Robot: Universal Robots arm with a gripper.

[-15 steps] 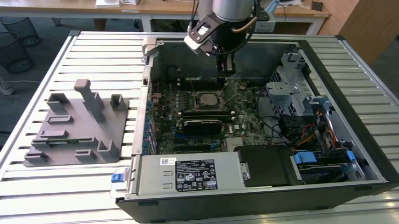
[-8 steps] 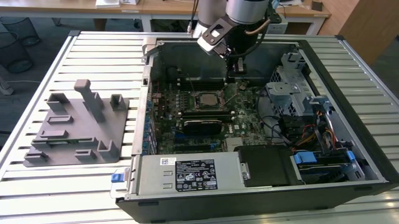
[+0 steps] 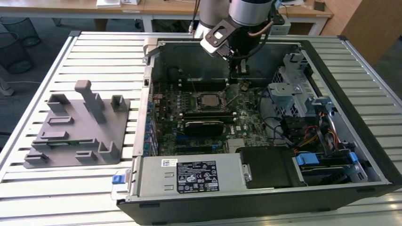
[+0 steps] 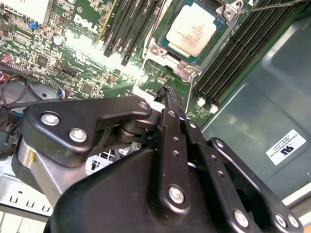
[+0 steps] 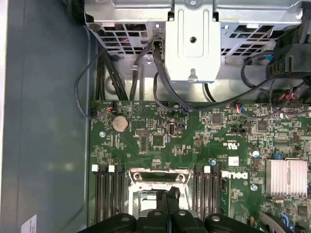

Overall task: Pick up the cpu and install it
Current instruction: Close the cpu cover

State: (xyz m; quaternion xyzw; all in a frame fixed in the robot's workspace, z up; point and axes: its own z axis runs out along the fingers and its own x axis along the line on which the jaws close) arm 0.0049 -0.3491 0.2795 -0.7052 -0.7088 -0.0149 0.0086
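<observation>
1. The cpu (image 4: 192,29) lies flat in its socket on the motherboard (image 4: 82,48), silvery top facing up and a metal frame around its edges. In the exterior view it sits near the centre of the frame (image 3: 207,100).
2. The end effector (image 4: 167,94) has its two black fingers pressed together with nothing between them. Its tip hangs just beside the socket, apart from the cpu. In the exterior view it reaches down in the upper middle of the frame (image 3: 241,80), a little toward the exterior view's right of the cpu.
3. Dark memory slots (image 5: 104,194) run along both sides of the socket in both wrist views.
4. A silver finned heat sink (image 5: 286,177) stands on the board in the first wrist view.
5. The computer case (image 3: 351,94) lies open on the slatted table (image 3: 82,52).
6. A grey plastic tray with upright posts (image 3: 78,127) rests on the table at the exterior view's left of the case.
</observation>
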